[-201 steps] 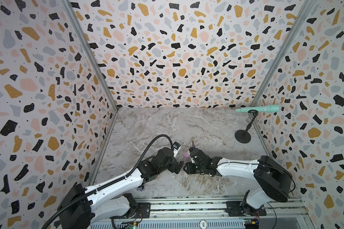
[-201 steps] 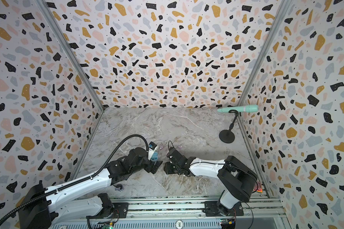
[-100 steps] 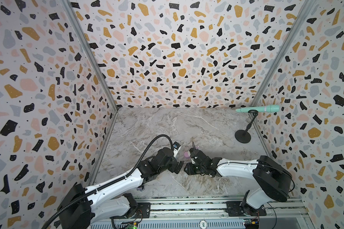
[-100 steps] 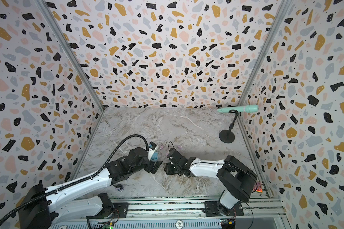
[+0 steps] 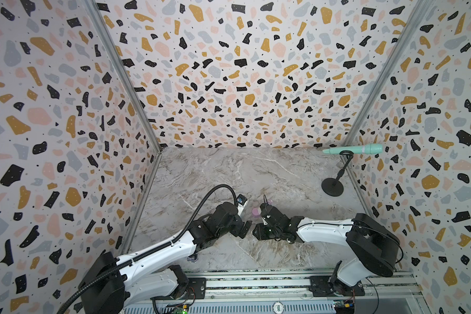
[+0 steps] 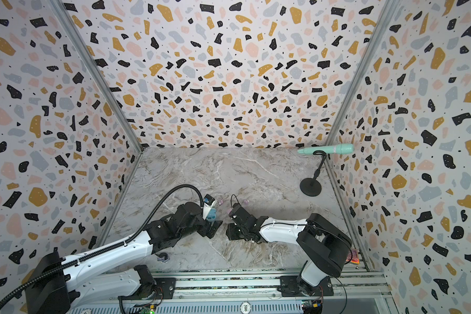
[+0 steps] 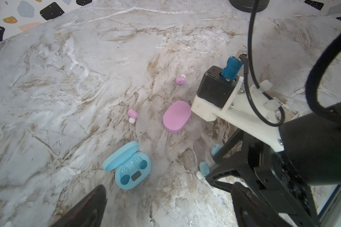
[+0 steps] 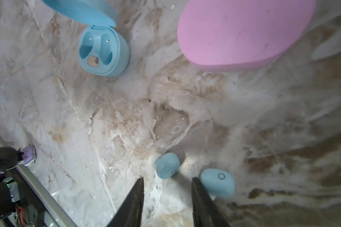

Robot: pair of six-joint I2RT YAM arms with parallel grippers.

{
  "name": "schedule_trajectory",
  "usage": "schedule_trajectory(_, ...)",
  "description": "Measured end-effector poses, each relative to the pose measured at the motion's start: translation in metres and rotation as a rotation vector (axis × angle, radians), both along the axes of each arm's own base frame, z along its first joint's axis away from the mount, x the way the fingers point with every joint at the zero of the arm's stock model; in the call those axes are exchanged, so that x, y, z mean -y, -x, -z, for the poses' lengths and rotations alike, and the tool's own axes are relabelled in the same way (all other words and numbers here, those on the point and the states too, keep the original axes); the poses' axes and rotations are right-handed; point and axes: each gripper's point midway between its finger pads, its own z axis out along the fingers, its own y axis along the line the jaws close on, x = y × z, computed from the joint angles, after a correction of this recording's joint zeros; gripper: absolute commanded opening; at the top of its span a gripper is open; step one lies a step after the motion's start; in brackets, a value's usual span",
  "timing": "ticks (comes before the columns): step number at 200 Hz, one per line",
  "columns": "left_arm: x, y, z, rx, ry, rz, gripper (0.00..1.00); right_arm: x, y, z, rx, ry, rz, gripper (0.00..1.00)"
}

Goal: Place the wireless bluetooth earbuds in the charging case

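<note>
Right fingers (image 8: pixel 133 204) half-open, empty, tips beside a smooth rounded blue earbud (image 8: pixel 167 166); left fingers (image 7: pixel 83 210) spread wide, empty

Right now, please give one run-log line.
left gripper open | right gripper open, by blue earbuds | blue case open, empty | pink case closed

My desk (image 7: pixel 67 78) looks like smooth veined marble, faintly shiny; the pink case (image 8: pixel 244 33), blue case (image 8: pixel 103 51) and blue earbuds (image 8: pixel 167 165) look smooth satin plastic.
</note>
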Motion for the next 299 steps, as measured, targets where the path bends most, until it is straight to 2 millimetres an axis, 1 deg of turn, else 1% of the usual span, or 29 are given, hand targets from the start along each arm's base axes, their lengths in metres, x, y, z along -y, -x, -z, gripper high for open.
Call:
schedule_trajectory(74, 0.000, 0.000, 0.000, 0.000, 0.000, 0.000, 1.00, 0.006, 0.002, 0.004, -0.002, 0.024, 0.001, 0.42)
schedule_trajectory(119, 0.000, 0.000, 0.000, 0.000, 0.000, 0.000, 1.00, 0.016, 0.005, 0.004, -0.004, 0.047, 0.009, 0.42)
schedule_trajectory(195, 0.000, 0.000, 0.000, 0.000, 0.000, 0.000, 1.00, 0.027, 0.004, 0.005, 0.006, 0.087, 0.019, 0.42)
schedule_trajectory(220, 0.000, 0.000, 0.000, 0.000, 0.000, 0.000, 1.00, 0.035, 0.004, 0.006, 0.009, 0.108, 0.032, 0.43)
schedule_trajectory(299, 0.000, 0.000, 0.001, -0.003, -0.003, 0.000, 1.00, 0.047, 0.004, -0.004, 0.026, 0.130, 0.040, 0.44)
